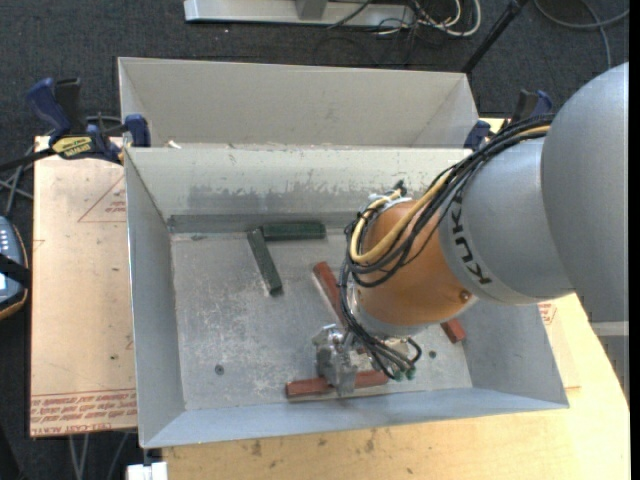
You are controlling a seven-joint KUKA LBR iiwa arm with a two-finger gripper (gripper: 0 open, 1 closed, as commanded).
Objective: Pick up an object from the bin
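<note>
My gripper (pixel 337 366) is low in the bin near its front wall, under the orange wrist cover. It sits right over a reddish-brown flat bar (pixel 305 388) that lies along the front wall. A second reddish-brown bar (pixel 324 281) slants away behind the gripper, partly hidden by the cover. A short red piece (pixel 453 332) peeks out to the right of the cover.
Two dark green bars lie toward the back of the bin: one (pixel 294 231) along the back wall, the other (pixel 265 261) slanting toward the middle. The arm and its cables cover the bin's right side.
</note>
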